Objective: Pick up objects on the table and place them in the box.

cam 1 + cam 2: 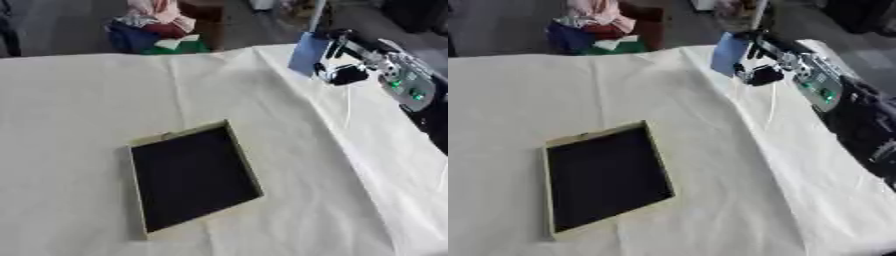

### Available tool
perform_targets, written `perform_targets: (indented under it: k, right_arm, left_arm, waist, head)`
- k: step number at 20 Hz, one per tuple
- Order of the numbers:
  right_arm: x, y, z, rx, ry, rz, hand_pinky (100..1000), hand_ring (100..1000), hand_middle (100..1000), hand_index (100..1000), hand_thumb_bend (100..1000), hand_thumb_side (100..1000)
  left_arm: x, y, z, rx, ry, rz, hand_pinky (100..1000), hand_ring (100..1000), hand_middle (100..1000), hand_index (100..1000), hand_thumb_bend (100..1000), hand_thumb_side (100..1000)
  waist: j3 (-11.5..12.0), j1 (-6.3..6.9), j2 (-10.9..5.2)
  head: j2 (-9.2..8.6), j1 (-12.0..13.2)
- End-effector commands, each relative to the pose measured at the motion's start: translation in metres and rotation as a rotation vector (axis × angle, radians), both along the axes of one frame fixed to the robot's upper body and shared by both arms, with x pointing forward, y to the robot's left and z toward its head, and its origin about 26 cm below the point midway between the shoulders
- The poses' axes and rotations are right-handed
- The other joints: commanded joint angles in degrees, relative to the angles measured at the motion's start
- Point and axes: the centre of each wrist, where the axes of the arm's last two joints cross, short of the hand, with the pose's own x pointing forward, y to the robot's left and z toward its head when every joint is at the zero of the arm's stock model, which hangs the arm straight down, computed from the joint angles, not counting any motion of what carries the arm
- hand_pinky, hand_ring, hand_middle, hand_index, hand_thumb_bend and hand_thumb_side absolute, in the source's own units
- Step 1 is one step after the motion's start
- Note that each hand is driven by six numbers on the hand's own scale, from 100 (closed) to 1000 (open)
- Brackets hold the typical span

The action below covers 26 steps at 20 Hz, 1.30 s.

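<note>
At far right, right hand (341, 72) seemingly grips blue object (308, 53).

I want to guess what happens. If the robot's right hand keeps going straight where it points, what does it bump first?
Probably nothing on the table: the right hand, holding a blue block, points past the far edge.

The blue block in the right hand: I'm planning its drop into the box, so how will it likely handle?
The blue block looks like foam, so probably light and apt to tumble or slide once released. Held upright in the right hand, it shows no sag, suggesting some stiffness. The shallow box may let it skid.
</note>
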Motion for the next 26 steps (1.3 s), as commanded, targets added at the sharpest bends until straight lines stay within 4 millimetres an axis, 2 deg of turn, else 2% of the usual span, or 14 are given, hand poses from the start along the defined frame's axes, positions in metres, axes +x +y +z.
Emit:
perform_targets:
  k: [1, 8, 10, 14, 19, 26]
  right_arm:
    - [0.002, 0.021, 0.025, -0.028, -0.028, 0.104, 653, 669, 423, 788, 100, 223]
    - [0.007, 0.095, 0.022, -0.11, 0.013, 0.381, 671, 681, 440, 800, 100, 254]
    - [0.005, 0.118, 0.021, -0.149, 0.034, 0.469, 672, 682, 441, 800, 100, 258]
    - [-0.002, 0.152, 0.018, -0.2, 0.074, 0.594, 681, 686, 446, 801, 100, 268]
    - [-0.006, 0.18, 0.005, -0.263, 0.156, 0.695, 708, 712, 499, 815, 100, 327]
    - [0.012, 0.199, -0.023, -0.306, 0.255, 0.744, 738, 750, 567, 872, 100, 399]
  left_arm:
    - [-0.001, 0.001, 0.005, -0.001, -0.019, 0.004, 764, 605, 611, 769, 355, 737]
    - [-0.001, 0.003, 0.005, -0.014, -0.021, 0.015, 764, 604, 611, 768, 354, 736]
    - [-0.001, 0.004, 0.005, -0.018, -0.023, 0.021, 764, 603, 610, 768, 355, 736]
    - [-0.001, 0.005, 0.006, -0.031, -0.028, 0.029, 762, 602, 609, 767, 357, 734]
    - [-0.002, 0.006, 0.007, -0.042, -0.03, 0.03, 761, 600, 607, 766, 358, 732]
    - [-0.002, 0.004, 0.006, -0.046, -0.027, 0.021, 760, 599, 606, 766, 360, 733]
  waist:
    - [-0.3, 0.07, -1.5]
    - [-1.2, 0.12, -2.28]
    - [-1.5, 0.19, -2.42]
    - [-1.9, 0.14, -2.76]
    - [-2.1, 0.11, -2.96]
    - [-2.5, 0.32, -2.88]
  head:
    - [0.47, 0.4]
    - [1.4, 2.1]
    - [1.69, 2.6]
    - [2.34, 3.2]
    - [2.82, 3.6]
    - [3.06, 3.9]
